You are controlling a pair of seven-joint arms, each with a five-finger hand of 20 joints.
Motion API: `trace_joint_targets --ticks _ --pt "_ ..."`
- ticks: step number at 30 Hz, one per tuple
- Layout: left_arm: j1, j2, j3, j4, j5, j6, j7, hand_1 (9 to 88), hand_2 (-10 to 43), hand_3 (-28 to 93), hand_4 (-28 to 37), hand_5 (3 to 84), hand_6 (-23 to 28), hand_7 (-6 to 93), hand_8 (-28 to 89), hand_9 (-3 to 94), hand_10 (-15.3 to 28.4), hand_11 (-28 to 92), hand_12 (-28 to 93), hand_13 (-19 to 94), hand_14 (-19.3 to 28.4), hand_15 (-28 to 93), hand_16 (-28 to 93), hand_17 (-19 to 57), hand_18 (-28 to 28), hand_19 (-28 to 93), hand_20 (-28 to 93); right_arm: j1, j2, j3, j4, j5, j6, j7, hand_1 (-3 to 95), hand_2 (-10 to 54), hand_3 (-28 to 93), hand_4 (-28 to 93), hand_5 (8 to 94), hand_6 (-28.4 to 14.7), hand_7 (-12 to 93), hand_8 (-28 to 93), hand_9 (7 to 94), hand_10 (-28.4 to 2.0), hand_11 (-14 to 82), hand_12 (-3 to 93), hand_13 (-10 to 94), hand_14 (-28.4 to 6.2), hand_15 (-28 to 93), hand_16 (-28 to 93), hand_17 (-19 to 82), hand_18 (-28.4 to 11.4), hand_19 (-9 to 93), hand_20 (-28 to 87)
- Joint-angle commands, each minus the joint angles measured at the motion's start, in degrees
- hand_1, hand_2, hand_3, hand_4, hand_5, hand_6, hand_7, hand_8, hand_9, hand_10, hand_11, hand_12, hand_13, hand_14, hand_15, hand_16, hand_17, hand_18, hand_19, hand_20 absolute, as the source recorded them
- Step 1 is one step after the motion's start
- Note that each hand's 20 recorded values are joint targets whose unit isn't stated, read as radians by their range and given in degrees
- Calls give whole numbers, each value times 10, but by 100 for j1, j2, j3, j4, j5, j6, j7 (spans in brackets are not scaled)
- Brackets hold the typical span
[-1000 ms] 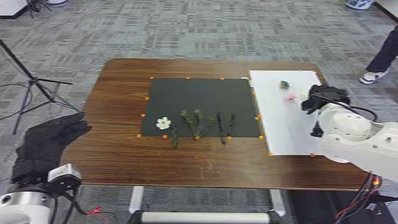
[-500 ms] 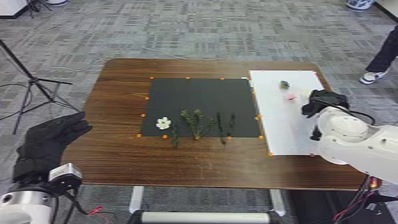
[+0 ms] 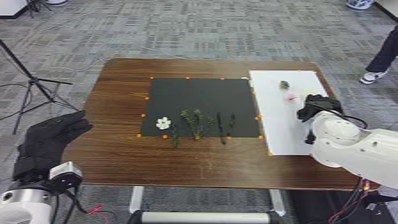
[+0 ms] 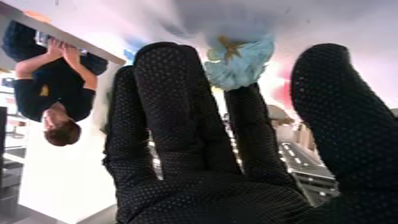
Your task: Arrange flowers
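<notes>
While my open left hand (image 3: 49, 137) hangs at the counter's (image 3: 115, 165) left edge, my right (image 3: 320, 106) has straight, open fingers near the pale flower (image 4: 242, 62) on the white sheet (image 3: 289, 137); the white flower (image 3: 163, 123) lies on the black mat (image 3: 200, 95).

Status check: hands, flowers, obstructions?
Right hand open at white sheet, pale blue flower by it, grip unclear. Left hand open, left table edge. White flower on black mat. No obstruction seen.

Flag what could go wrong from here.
Right hand is open, close to a pale blue flower: closing carelessly could crush or nudge it.
The pink flower lies near that hand on the white sheet; a sideways sweep might drag it.
Two dark stems lie close together on the black sheet; placing there may shift them.
</notes>
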Motion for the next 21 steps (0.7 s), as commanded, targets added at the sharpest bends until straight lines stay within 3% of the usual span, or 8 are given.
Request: trace_joint_targets --ticks 1,5,9,16,17,18,21 --pt "-2 -8 44 9 -28 -15 55 232 -9 886 -231 575 130 152 -103 476 204 375 128 336 235 555 -85 -55 178 426 137 91 -201 -340 79 -544 496 178 421 -49 819 -271 572 -7 268 -181 660 -147 280 163 671 -94 682 152 248 -220 904 -17" --pt "29 12 52 10 -74 -6 114 231 -8 886 -231 575 130 153 -103 475 204 375 128 336 235 556 -85 -55 178 426 137 119 -231 -413 107 -665 558 292 490 -78 781 -281 599 -11 333 -110 715 -112 217 242 701 -62 645 227 273 -208 913 -25" --pt "21 5 56 11 -79 11 113 231 -9 887 -230 573 130 154 -103 475 204 375 128 335 235 555 -85 -55 178 426 137 73 -238 -409 160 -747 589 367 535 -90 754 -282 619 -7 393 -119 764 -89 153 317 715 -42 625 255 289 -201 920 -34" --pt "-41 -45 71 17 -31 -3 27 232 -9 887 -231 572 130 154 -103 475 203 375 128 336 235 555 -86 -55 178 427 137 74 -261 -472 201 -933 755 443 557 -94 748 -283 665 5 439 -105 804 -66 181 351 745 -31 612 264 311 -195 928 -32" --pt "-16 -14 66 7 -57 19 77 232 -9 888 -231 572 130 155 -103 475 203 374 128 335 235 556 -86 -55 178 427 137 88 -283 -471 217 -962 796 436 560 -94 747 -283 674 8 447 -101 810 -63 184 354 749 -30 611 266 313 -194 928 -32" --pt "-42 -58 60 10 7 -24 -2 232 -9 888 -231 571 130 155 -103 475 203 374 128 335 235 556 -86 -55 178 427 137 75 -266 -475 193 -1017 839 468 564 -93 748 -283 688 12 457 -99 817 -60 188 358 754 -30 609 268 317 -193 929 -31" --pt "-13 -38 64 3 -35 11 42 231 -9 888 -231 571 130 154 -104 475 204 374 128 336 236 556 -86 -55 178 427 137 145 -267 -498 147 -1074 881 460 570 -94 749 -283 696 14 463 -101 831 -53 199 366 763 -30 606 270 324 -195 930 -27"
